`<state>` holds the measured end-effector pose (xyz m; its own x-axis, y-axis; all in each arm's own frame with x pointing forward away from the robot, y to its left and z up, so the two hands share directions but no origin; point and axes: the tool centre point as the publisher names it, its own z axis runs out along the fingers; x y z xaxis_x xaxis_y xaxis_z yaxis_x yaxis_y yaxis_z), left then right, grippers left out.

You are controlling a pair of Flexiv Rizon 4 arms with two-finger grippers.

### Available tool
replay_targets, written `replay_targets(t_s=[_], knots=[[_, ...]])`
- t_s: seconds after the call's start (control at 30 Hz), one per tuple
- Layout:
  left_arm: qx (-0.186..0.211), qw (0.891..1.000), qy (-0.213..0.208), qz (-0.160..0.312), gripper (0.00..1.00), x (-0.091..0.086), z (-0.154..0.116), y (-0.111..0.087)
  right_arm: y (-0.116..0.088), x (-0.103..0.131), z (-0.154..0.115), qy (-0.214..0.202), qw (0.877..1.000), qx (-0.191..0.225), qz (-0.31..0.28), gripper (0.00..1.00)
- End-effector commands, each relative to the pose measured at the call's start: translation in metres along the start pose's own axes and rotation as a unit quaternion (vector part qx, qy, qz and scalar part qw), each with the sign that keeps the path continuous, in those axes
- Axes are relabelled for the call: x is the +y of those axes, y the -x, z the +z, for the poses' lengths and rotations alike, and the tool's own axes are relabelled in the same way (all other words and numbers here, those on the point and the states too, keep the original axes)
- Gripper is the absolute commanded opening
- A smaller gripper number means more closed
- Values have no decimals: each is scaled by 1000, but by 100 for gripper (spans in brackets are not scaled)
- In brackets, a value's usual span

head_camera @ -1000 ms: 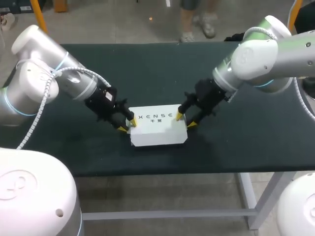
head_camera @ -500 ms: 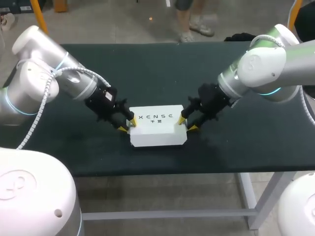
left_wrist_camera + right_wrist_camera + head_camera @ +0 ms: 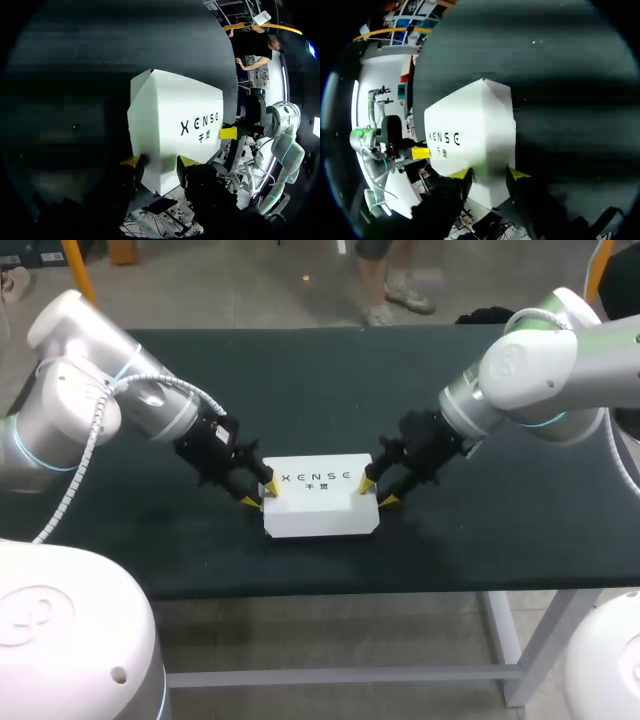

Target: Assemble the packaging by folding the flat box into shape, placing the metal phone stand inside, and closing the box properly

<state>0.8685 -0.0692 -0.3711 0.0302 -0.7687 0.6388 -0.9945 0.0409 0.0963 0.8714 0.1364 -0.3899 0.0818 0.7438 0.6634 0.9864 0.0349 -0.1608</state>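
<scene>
The box (image 3: pixel 320 502) lies flat on the desk (image 3: pixel 320 390), folded into shape with its printed lid on top and no flap standing up. The stand is not in view, so it is presumably inside. The left gripper (image 3: pixel 259 494) is at the box's left end and the right gripper (image 3: pixel 377 490) at its right end. Each has its fingers (image 3: pixel 187 161) spread a moderate way. The wrist views show an end corner of the box between the yellow tips, touched from both sides, so each arm grips its own end. The step in hand looks like the last one, closing: the two arms steady the box and pinch its ends so the lid and end tabs seat. Whether those tabs are fully tucked cannot be told from here. The next move probably calls for even, light pressure at both ends. Then the fingers should open without dragging the light cardboard, and each arm should draw straight away from the box so the lid does not spring up.
</scene>
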Motion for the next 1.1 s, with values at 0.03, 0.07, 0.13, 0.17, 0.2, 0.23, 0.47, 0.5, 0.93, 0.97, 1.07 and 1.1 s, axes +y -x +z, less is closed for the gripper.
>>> replay_targets(t_s=[0.03,0.07,0.13,0.17,0.2,0.23,0.47,0.5,0.93,0.97,1.07,1.1], knots=[[-2,1000,2,-2,46,1,-2,-3,-4,3,0,-6,1000,-1,2,49],[-2,1000,2,-2,46,1,-2,-4,-5,3,-1,-6,1000,-1,3,49],[-2,1000,4,-3,46,1,-3,-4,-5,3,-2,-8,1000,0,5,49],[-3,1000,5,-3,46,1,-3,-4,-5,3,-2,-8,1000,0,6,49],[-3,1000,5,-4,47,1,-3,-4,-6,3,-2,-8,1000,0,7,49],[-4,1000,6,-4,47,2,-4,-5,-6,3,-3,-9,1000,-1,8,49],[-6,1000,9,-9,48,3,-8,-4,-8,3,-6,-14,1000,-1,13,49],[-6,1000,9,-10,48,4,-8,-4,-8,3,-6,-17,1000,-1,14,49],[-9,1000,21,-15,48,4,-10,-7,-12,8,-8,-37,998,-13,42,50],[-10,1000,22,-16,48,4,-10,-8,-13,8,-8,-39,998,-13,45,50],[-11,999,28,-20,49,3,-10,-9,-14,9,-9,-42,998,-15,52,49],[-12,999,30,-22,49,3,-10,-10,-14,10,-10,-43,997,-15,55,49]])
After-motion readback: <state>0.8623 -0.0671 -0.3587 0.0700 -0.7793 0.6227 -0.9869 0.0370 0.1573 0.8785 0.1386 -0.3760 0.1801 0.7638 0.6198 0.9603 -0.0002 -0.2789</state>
